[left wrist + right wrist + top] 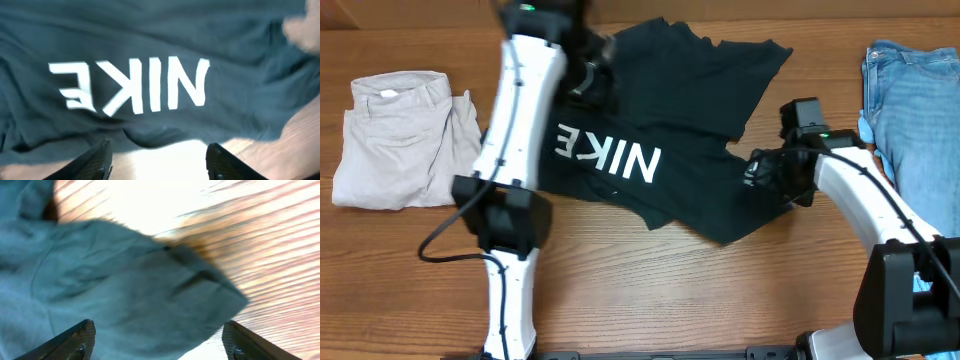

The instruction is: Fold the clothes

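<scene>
The clothes are a black T-shirt with white NIKE lettering, lying rumpled and partly folded in the middle of the table. My left gripper hovers over the shirt's upper left part. In the left wrist view the gripper is open, with only bright table between its fingers and the lettering beyond them. My right gripper is at the shirt's right edge. It is open, and a corner of the shirt lies between and beneath its fingers without being pinched.
Pale beige trousers lie folded at the far left. Light-blue jeans lie at the far right, close behind my right arm. The wooden table runs along the front.
</scene>
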{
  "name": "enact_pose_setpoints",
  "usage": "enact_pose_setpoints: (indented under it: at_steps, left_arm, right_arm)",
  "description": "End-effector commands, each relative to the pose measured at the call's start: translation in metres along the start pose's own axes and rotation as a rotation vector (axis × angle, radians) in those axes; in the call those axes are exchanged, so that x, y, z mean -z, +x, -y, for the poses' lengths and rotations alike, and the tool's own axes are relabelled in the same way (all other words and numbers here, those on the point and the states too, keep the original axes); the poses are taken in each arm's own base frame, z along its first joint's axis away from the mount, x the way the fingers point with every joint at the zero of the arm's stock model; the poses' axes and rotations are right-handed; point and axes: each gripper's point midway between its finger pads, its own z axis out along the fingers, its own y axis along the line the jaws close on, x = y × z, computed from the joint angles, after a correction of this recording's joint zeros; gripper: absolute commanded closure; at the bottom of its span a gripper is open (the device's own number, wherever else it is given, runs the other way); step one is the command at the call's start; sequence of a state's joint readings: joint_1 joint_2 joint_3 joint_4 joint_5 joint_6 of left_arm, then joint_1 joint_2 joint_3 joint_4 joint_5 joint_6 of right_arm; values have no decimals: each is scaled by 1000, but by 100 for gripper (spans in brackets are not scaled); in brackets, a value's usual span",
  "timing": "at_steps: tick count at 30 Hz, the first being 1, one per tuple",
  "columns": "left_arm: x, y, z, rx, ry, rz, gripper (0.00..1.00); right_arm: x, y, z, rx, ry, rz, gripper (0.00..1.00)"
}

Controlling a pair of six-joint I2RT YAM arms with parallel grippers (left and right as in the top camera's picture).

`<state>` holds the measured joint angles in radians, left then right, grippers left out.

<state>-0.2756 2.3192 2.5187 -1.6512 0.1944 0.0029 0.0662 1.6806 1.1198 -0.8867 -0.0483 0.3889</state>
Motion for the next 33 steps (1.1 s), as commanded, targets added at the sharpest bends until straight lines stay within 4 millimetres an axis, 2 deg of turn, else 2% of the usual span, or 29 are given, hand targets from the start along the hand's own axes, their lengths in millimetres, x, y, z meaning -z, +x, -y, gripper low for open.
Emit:
enact_pose_setpoints:
  at_steps: [1, 6, 9, 13, 15, 17, 18, 20, 21, 22, 25, 28, 30, 33]
  left_arm:
    - [-6, 16, 29, -23, -142, -49, 41]
    - [-25, 41, 78, 29, -152, -110, 41]
    - [-40, 66, 90, 57, -223, -176, 44]
    - [-41, 104, 92, 98, -294, -241, 45]
    - [-32, 129, 79, 142, -366, -254, 44]
    - [-25, 153, 61, 199, -421, -242, 32]
    - [-31, 159, 64, 212, -366, -229, 26]
    - [-54, 160, 91, 219, -133, -197, 21]
    - [-75, 162, 112, 239, 49, -185, 19]
    - [-90, 167, 119, 270, 111, -201, 19]
    - [-123, 181, 124, 349, 188, -243, 22]
    - [-149, 182, 127, 418, 236, -238, 27]
    - [-155, 180, 123, 441, 224, -228, 31]
    - [-159, 173, 105, 481, 138, -175, 30]
  right_arm:
    - [4, -11, 17, -102, -53, -11, 14]
    - [8, -14, 36, -188, -90, -39, 12]
    - [8, -15, 43, -209, -86, -42, 12]
    - [8, -15, 43, -209, -87, -42, 11]
    - [8, -15, 43, -209, -87, -42, 11]
    - [8, -14, 41, -209, -96, -46, 10]
    - [8, -14, 40, -210, -100, -47, 10]
    - [8, -14, 40, -209, -104, -48, 10]
    - [8, -14, 40, -210, -104, -48, 10]
    - [8, -14, 40, -209, -103, -49, 10]
    - [8, -13, 40, -210, -102, -52, 10]
    - [8, -13, 40, -210, -102, -52, 10]
    - [8, -12, 40, -211, -100, -56, 10]
    - [8, -11, 40, -211, -99, -59, 10]
